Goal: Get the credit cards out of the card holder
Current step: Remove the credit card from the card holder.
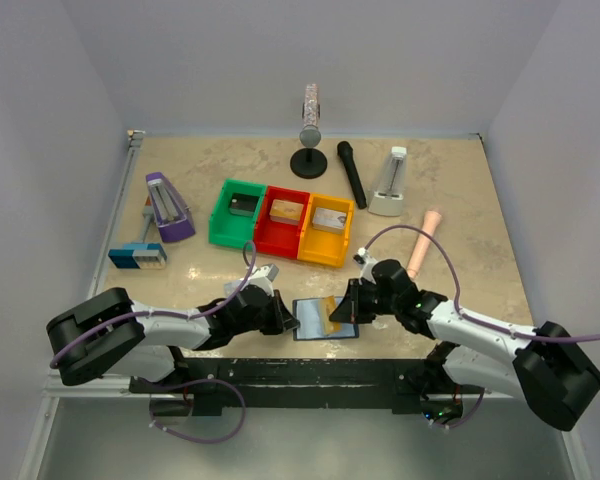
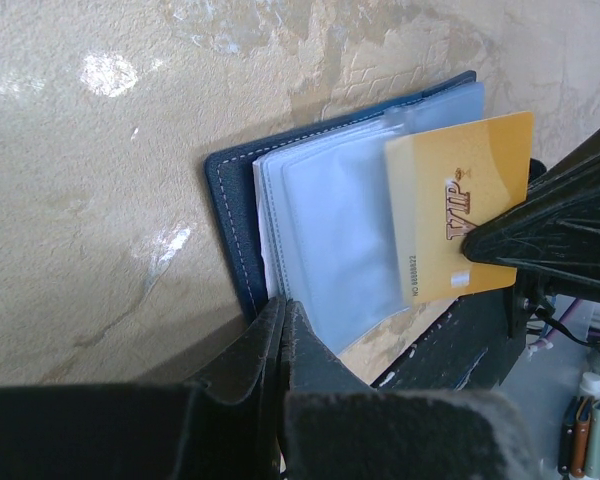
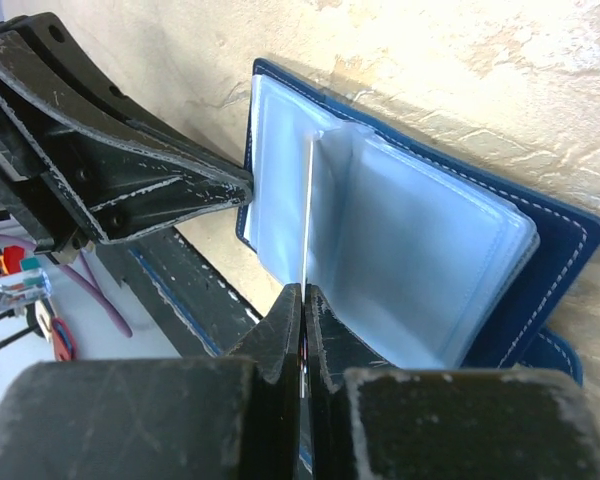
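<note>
Gold card (image 2: 450, 200) w/ "VIP", navy holder (image 2: 228, 220)

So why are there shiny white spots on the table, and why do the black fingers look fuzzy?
Left wrist view: light glares off the glossy table; right wrist view: the right gripper, shut on the gold card, sits too near the lens to focus, while the card holder is sharp.

The yellow card (image 2: 455, 215) says "VIP" in dark letters. A tiny number line at its 7 o'clock is too small to read.
</note>
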Controlling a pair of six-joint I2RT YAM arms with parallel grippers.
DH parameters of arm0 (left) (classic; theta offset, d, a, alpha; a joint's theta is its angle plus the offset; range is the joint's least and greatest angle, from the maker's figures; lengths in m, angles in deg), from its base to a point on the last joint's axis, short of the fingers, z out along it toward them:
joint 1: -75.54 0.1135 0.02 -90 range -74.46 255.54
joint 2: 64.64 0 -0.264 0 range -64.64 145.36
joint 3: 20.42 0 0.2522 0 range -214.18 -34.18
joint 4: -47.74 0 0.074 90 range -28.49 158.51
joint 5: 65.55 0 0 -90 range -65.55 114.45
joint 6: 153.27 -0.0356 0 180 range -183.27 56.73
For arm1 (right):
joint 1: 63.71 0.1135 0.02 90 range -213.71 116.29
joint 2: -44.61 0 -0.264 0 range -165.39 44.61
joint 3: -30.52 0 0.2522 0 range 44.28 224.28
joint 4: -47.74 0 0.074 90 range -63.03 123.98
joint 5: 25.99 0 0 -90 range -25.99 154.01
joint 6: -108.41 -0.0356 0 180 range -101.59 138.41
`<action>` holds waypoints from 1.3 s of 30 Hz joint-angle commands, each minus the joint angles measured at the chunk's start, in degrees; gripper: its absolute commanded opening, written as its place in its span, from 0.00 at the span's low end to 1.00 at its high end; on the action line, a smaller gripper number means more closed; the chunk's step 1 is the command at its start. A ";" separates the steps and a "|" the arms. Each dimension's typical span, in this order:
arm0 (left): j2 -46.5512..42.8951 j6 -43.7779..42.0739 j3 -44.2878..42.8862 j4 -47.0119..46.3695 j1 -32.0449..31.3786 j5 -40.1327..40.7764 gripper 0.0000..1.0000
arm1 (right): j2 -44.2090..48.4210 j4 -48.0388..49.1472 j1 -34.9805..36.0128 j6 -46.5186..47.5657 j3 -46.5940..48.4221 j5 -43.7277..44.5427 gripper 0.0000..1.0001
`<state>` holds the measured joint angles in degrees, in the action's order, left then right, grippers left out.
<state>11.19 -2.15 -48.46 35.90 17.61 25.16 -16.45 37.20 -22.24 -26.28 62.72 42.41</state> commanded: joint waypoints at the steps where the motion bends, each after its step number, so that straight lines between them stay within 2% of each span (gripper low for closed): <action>1: 0.37 -1.27 -0.22 4.16 -0.16 1.84 0.00 | 2.52 -2.78 -0.43 2.06 3.18 2.00 0.00; 12: -2.00 -3.73 -3.47 6.27 -0.16 1.31 0.00 | 10.77 -13.32 -0.78 5.57 5.47 4.38 0.00; 16: -4.81 -5.39 -5.31 6.71 -0.16 0.43 0.13 | 14.55 -19.20 -0.78 7.85 7.13 5.26 0.00; 20: -8.23 -7.24 -8.30 8.46 -0.16 -0.45 0.32 | 17.28 -23.08 -0.78 10.05 8.63 5.52 0.00; 24: -13.33 -6.98 -8.66 8.82 -0.16 -0.27 0.42 | 18.95 -23.88 -0.78 11.64 9.16 3.51 0.00; 31: -24.49 -8.38 -2.87 2.59 0.45 0.79 0.55 | 20.80 -13.88 -0.87 11.03 6.35 -8.26 0.00; 33: -26.87 -9.00 -0.76 -0.22 0.54 0.17 0.59 | 21.15 -9.66 -0.87 9.28 4.95 -11.34 0.00; 37: -30.74 -9.27 1.18 1.61 0.63 0.79 0.64 | 20.54 -3.49 -0.78 5.67 3.89 -15.04 0.00; 39: -33.46 -8.83 3.64 -0.67 0.63 1.31 0.67 | 19.14 1.94 -0.78 2.77 4.06 -16.27 0.00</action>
<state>-19.02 -9.54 -47.37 39.57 17.89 25.32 3.77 27.98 -22.91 -19.19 66.65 31.13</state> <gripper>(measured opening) 0.652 0.011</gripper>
